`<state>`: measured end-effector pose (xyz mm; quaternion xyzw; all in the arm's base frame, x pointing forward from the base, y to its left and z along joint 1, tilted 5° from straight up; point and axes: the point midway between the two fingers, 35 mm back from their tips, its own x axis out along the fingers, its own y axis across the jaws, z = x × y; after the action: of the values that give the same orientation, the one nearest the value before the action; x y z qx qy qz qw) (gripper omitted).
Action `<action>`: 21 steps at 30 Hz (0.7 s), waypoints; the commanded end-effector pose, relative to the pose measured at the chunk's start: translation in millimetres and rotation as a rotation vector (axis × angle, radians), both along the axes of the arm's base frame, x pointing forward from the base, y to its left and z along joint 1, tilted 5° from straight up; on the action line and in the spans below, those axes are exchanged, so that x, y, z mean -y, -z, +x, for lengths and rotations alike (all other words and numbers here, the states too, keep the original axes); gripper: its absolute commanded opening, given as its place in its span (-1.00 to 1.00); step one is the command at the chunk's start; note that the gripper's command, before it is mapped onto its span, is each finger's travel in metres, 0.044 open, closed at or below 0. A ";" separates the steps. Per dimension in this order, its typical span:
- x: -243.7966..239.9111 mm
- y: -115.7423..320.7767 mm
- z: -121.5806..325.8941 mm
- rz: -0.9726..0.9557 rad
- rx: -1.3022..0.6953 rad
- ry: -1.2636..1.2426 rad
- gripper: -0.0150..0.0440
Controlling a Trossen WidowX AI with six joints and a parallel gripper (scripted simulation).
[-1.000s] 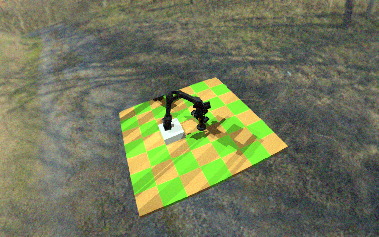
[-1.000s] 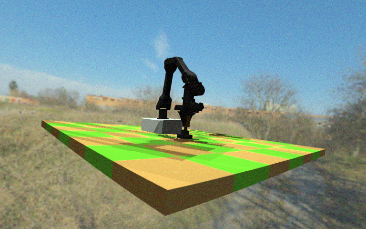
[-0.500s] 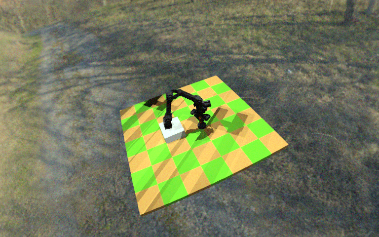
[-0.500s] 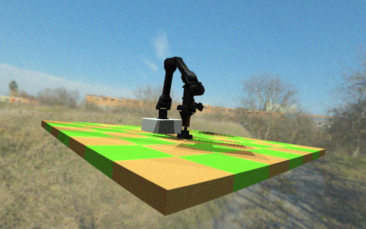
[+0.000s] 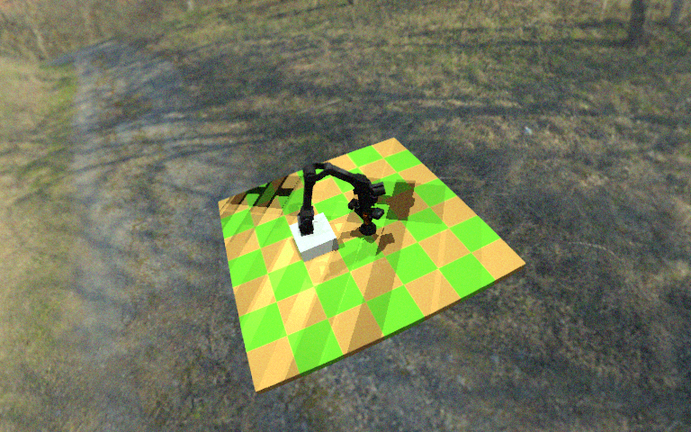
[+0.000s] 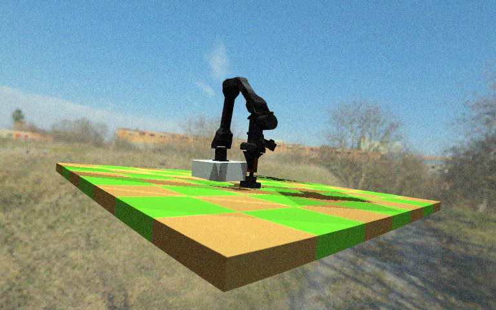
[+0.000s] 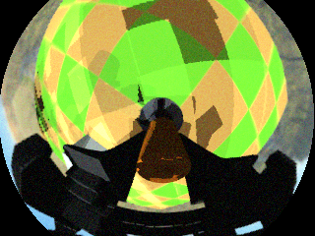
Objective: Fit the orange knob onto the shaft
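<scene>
The orange knob (image 5: 366, 217) (image 6: 254, 167) (image 7: 163, 156) is mostly in shade and looks brown. My gripper (image 7: 161, 135) is shut on it, with a black finger on each side, and points down. The round pedestal (image 5: 367, 230) (image 6: 250, 182) (image 7: 177, 114) is dark and stands below the knob. In the exterior view, a narrow dark shaft (image 6: 251, 174) shows between the knob's lower end and the pedestal, so the knob is not down on the pedestal. Whether the shaft's tip is inside the hole is hidden, and so is its flat side.
The arm rises from a white block (image 5: 319, 237) (image 6: 205, 170), close beside the pedestal. Both stand on a green and tan checkered board (image 5: 305, 300) (image 6: 234, 234) with open edges. Dark shadows cross the board around the pedestal.
</scene>
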<state>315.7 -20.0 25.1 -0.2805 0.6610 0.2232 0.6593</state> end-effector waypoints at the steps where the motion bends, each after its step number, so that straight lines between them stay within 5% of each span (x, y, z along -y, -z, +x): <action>1: 0.5 -0.1 0.6 -0.003 0.004 -0.004 -0.49; 21: 0.5 -2.3 -1.3 -0.009 -0.013 -0.212 -0.49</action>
<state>313.4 -20.0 28.1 -0.3416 0.6367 0.2845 0.6301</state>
